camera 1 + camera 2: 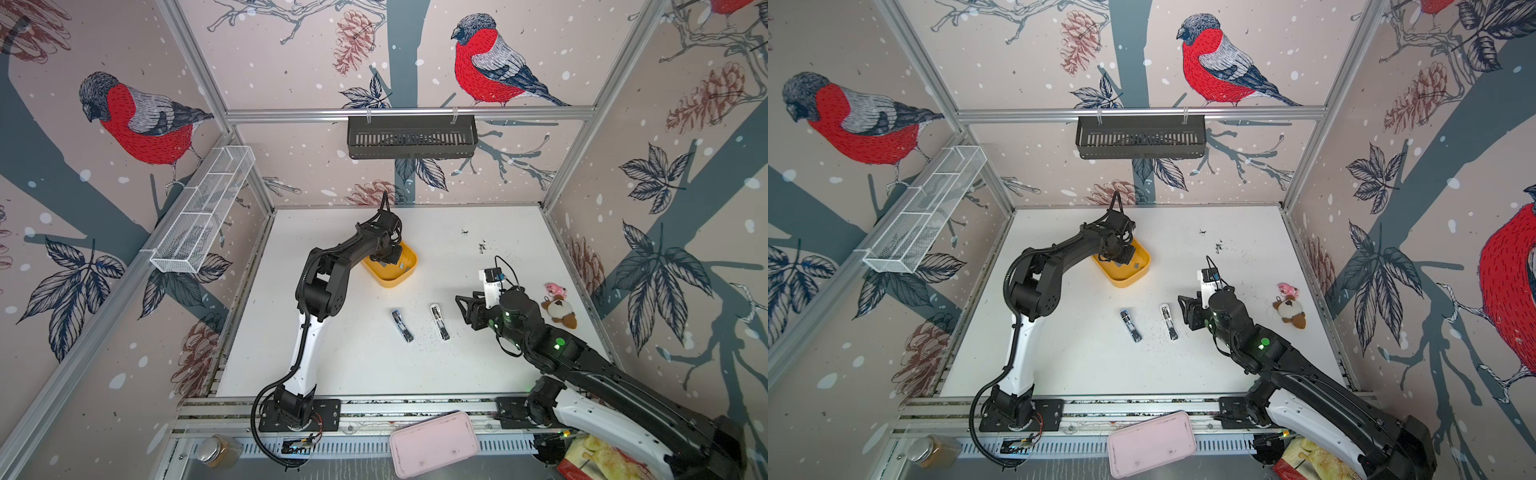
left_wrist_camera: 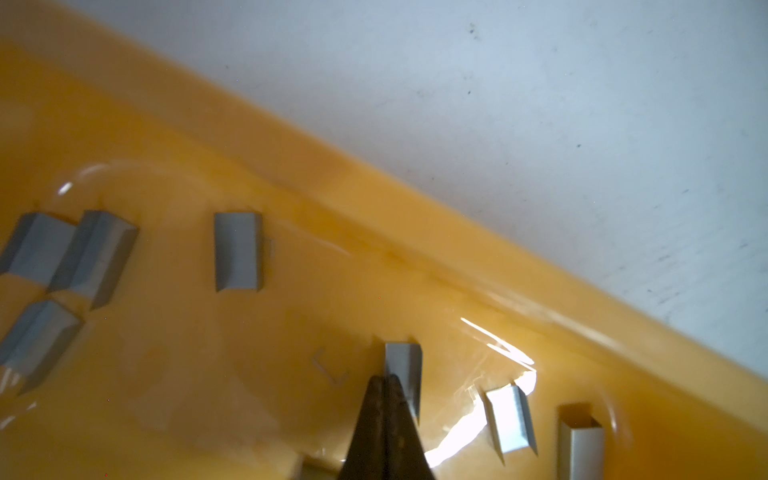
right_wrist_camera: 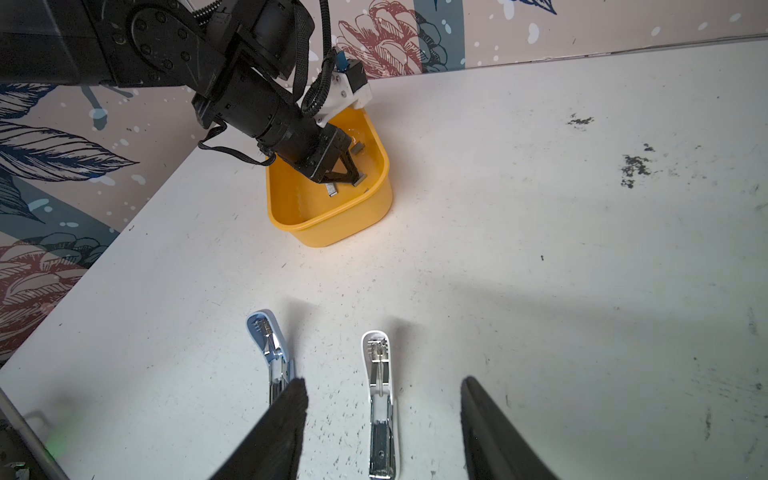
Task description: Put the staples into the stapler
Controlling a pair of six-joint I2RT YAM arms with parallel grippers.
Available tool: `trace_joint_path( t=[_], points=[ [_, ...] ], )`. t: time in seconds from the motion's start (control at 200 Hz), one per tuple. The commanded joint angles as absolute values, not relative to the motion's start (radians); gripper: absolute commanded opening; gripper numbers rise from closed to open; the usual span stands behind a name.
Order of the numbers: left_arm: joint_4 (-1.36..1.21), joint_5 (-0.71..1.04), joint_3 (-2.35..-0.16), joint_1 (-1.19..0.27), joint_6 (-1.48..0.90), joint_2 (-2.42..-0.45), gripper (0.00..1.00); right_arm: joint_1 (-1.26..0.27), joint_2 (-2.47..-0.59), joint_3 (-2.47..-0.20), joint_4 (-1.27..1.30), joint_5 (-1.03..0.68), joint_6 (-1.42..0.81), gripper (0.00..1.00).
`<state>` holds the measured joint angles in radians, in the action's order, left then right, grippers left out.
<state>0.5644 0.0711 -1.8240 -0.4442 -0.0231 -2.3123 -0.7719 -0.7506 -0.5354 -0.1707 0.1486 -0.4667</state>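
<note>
Several grey metal staple strips (image 2: 237, 251): in yellow plastic tub (image 2: 415, 232).
Left gripper (image 2: 386, 380): pinched together inside tub.
Right gripper (image 3: 383, 381): apart, empty.

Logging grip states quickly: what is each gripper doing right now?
Left gripper: shut, tips against a staple strip in the yellow bin; grip unclear.
Right gripper: open, empty.

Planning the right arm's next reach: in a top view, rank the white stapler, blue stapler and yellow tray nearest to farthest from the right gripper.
1. The white stapler, just left of the right gripper.
2. The blue stapler, further left.
3. The yellow tray, farther back and left.
</note>
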Motion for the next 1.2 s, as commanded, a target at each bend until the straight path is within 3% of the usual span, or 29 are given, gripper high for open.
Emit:
trace_joint_path(
  t=[0.0, 0.455, 1.196],
  points=[
    [0.652, 0.026, -1.837, -0.440, -0.040, -2.340, 0.02, -0.770, -0.758, -0.537, -0.135, 0.144, -0.460, 0.60],
    [0.647, 0.026, -1.876, -0.395, -0.086, -2.330, 0.00, -0.769, -0.777, -0.545, -0.128, 0.139, -0.462, 0.60],
    [0.537, 0.426, -1.769, -0.297, -0.198, -2.239, 0.00, -0.762, -0.756, -0.538, -0.130, 0.130, -0.467, 0.60]
  ],
)
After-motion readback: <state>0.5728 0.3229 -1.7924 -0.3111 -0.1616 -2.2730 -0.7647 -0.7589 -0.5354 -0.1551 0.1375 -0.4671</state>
